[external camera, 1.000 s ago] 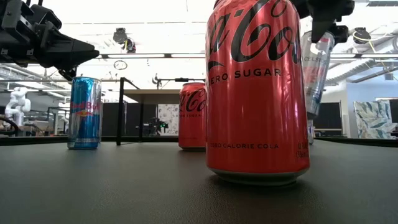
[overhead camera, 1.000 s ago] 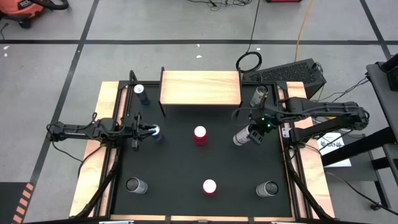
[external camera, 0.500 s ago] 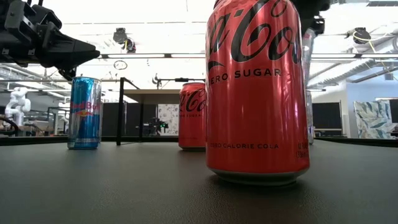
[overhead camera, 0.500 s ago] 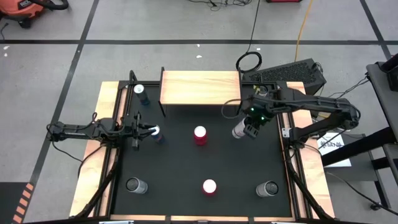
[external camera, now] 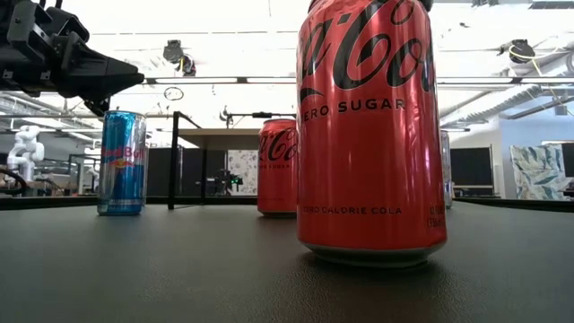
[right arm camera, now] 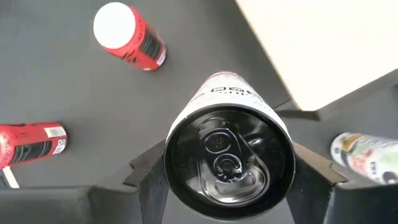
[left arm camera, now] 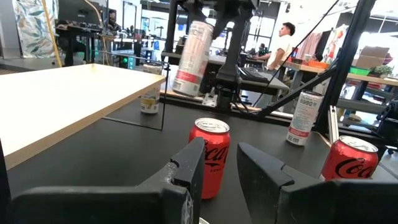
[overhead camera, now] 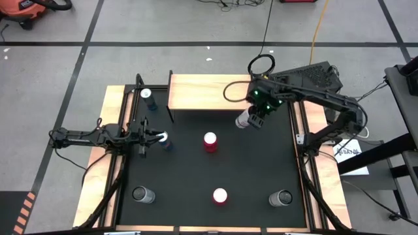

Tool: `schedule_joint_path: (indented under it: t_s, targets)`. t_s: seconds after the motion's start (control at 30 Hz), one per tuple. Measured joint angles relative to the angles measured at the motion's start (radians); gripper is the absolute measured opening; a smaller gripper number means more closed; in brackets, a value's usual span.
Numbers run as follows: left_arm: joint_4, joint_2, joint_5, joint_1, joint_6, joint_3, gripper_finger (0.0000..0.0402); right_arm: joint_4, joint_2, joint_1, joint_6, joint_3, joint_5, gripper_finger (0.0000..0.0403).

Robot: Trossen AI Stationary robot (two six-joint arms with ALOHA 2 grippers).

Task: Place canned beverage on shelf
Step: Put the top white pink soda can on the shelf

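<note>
The right gripper, jaws clamped on the white can, has carried it across to the shelf edge, probably above it; placing remains. The left gripper waits, seemingly empty.

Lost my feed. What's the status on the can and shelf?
Right tool shut on white can, airborne by shelf front corner. Left tool parked at table's left, gripping nothing. Shelf top bare.

Both robot arms are dark and thin, made of long black parts with black cables looping off them, little green lights shine on the right arm, and the left gripper has two chunky black fingers.
</note>
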Motion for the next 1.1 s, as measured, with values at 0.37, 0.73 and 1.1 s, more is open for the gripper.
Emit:
schedule_joint_path:
  t_s: [0.37, 0.73, 1.1]
  targets:
    - [-0.001, 0.000, 0.000, 0.000, 0.000, 0.000, 0.0100, -0.097, 0.115, -0.098, -0.115, 0.203, -0.007, 0.0226]
    - [-0.002, 0.000, 0.000, 0.000, 0.000, 0.000, 0.0100, -0.152, 0.198, -0.160, -0.184, 0.351, -0.004, 0.0226]
    - [-0.003, 0.000, 0.000, 0.000, 0.000, 0.000, 0.0100, -0.169, 0.225, -0.226, -0.225, 0.363, -0.002, 0.0226]
